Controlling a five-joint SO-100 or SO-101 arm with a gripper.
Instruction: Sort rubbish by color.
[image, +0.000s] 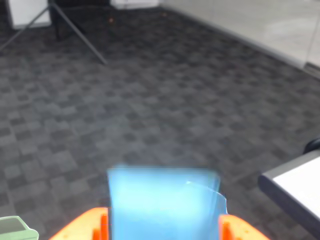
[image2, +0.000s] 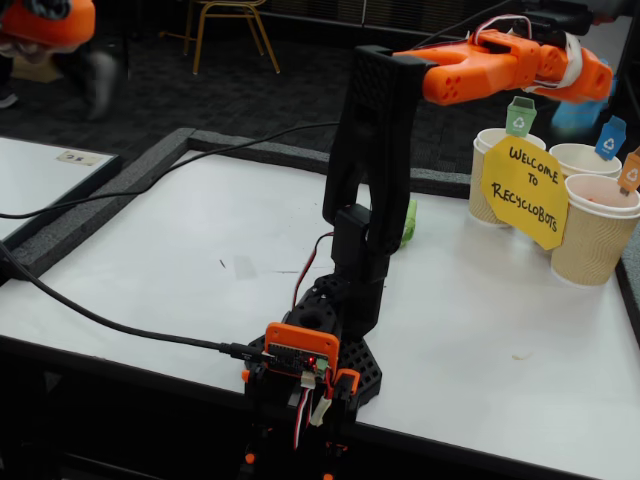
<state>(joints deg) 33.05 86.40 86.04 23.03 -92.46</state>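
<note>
My gripper (image: 162, 231) is shut on the blue lump (image: 165, 204), which fills the gap between the orange fingers (image: 85, 226) in the wrist view. In the fixed view the arm is raised and stretched to the back right. There the gripper (image2: 583, 92) holds the blurred blue lump (image2: 577, 116) in the air above the paper cups. The green lump (image2: 408, 222) lies on the white table, mostly hidden behind the black arm. The orange lump is not clearly visible.
Three ribbed paper cups stand at the back right: green tag (image2: 521, 115), blue tag (image2: 614, 131), orange tag (image2: 596, 238). The yellow sign (image2: 525, 192) leans in front of them. The table's edge (image: 292, 187) shows over dark carpet (image: 150, 100). Cables (image2: 120, 325) cross the table's left side.
</note>
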